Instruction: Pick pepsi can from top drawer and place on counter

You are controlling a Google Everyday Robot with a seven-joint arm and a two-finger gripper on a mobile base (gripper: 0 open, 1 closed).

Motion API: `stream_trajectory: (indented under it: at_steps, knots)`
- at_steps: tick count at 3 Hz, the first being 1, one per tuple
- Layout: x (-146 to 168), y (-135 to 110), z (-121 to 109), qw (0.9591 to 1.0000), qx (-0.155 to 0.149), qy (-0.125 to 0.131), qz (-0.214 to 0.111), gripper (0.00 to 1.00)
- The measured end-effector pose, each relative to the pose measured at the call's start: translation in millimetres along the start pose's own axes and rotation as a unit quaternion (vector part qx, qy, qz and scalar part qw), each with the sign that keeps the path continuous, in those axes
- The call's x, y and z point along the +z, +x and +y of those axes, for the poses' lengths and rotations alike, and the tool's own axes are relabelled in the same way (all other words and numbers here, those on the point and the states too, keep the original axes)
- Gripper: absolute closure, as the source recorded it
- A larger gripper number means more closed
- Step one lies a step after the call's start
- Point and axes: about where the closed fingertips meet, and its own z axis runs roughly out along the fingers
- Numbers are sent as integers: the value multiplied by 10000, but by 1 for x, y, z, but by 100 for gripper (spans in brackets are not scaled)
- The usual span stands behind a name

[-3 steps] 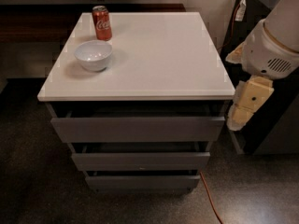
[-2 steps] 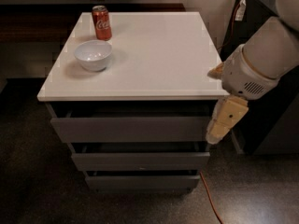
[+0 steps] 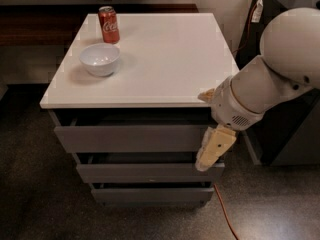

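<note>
Pepsi can: not in sight, nothing dark blue shows anywhere. My read is that it sits hidden inside the top drawer [image 3: 130, 138], which isn't out far enough to show its inside. The fingers [image 3: 213, 148] hang pointing down at the 3 o'clock end of that drawer's front, out in front of the desk [image 3: 165, 59] edge and still a little above it. They are fully open.

If the can is in there, it lies behind the front panel, somewhere toward 9 or 10 o'clock of them, exact spot unknown. The step in hand looks like getting the drawer open. There's no handle on that flat front, so the catch wants to go over the top lip, in the dark gap under the desk. Then a straight, level pull toward 6 o'clock, slow, so the can doesn't topple.

Up at 11 o'clock on the desk, the red cola can [image 3: 108, 25] and the white bowl [image 3: 100, 59] are not the target.
</note>
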Motion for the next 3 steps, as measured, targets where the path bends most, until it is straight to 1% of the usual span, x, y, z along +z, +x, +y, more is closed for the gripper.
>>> stream_trajectory:
  at_steps: [1,2,3]
  knots:
    - [43,-10,4,9995,-312,54,-22,0]
    - [74,-17,8,9979,-638,47,72,0]
    - [113,-8,-1,9957,-847,6,387,0]
